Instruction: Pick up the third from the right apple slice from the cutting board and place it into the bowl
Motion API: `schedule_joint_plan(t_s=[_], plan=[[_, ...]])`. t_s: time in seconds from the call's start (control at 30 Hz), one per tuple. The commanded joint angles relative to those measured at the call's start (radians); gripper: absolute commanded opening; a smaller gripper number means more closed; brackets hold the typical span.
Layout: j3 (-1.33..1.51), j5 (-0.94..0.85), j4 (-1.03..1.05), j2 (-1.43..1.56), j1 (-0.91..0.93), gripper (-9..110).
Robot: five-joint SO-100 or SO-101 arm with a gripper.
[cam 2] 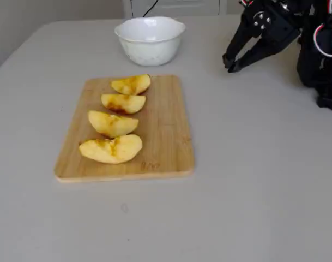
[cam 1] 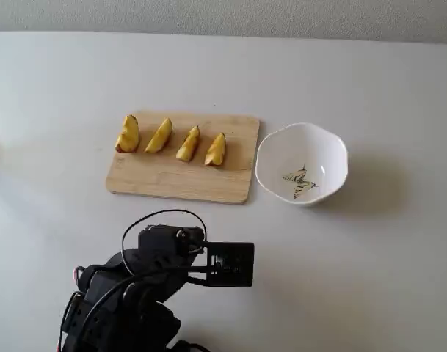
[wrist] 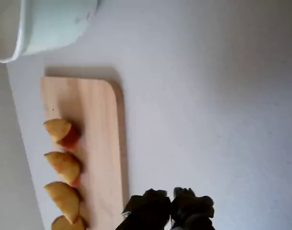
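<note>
Fixed view from above: slender golden-yellow crescent apple slice [cam 1: 159,136], third from right in this view, is lying on the light wooden rectangular cutting board [cam 1: 172,180], well ahead of the black two-finger gripper [cam 1: 234,264]. Small white wavy-rimmed bowl [cam 1: 333,158] is sitting ahead-right.

Wrist view: fingertips [wrist: 150,199] are looking nearly closed, holding nothing.

Side fixed view: same slice [cam 2: 112,124] is probably light, moist, slippery, bruisable; pinching across its thick middle looks safest.
</note>
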Motion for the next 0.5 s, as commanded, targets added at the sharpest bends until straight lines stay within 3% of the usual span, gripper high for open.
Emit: schedule_joint_plan(t_s=[0.0, 0.33, 0.47], plan=[[-0.005, 0.006, -0.018, 0.008, 0.003, 0], [0.000, -0.002, -0.037, 0.008, -0.011, 2], [-0.029, -0.288, -0.051, 0.008, -0.040, 14]])
